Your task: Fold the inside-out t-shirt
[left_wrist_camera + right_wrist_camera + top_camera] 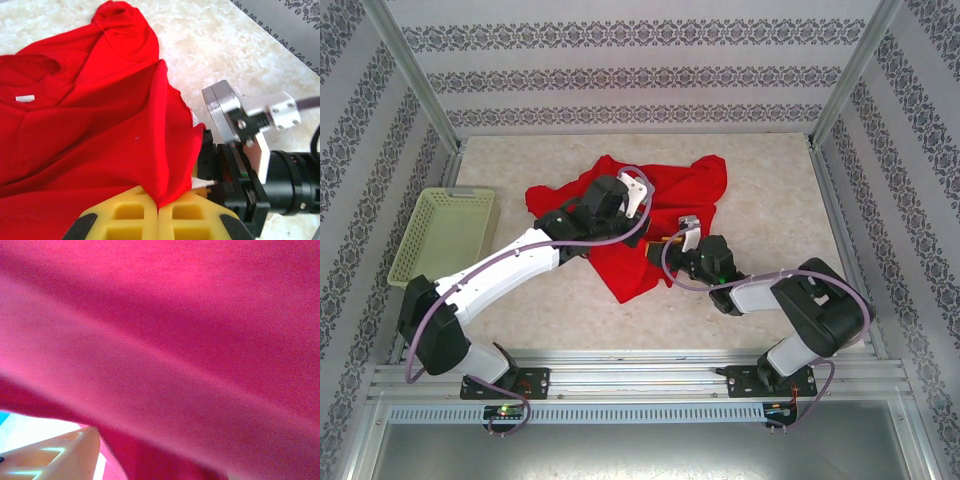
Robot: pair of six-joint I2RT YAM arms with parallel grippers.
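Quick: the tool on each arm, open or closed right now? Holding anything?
Left tool: closed, pinching a fold of the red t-shirt.
Right tool: partly open; whether it holds anything cannot be told, as the t-shirt partly hides its fingers.

Pale green basket (445, 235) on the left, beige marbled tabletop (775, 200), floral-striped walls (620, 60), metal frame posts (413, 75)

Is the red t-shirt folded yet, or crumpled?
Not folded: the t-shirt lies crumpled in an uneven heap on the table, and the left gripper pinches a raised ridge of it.
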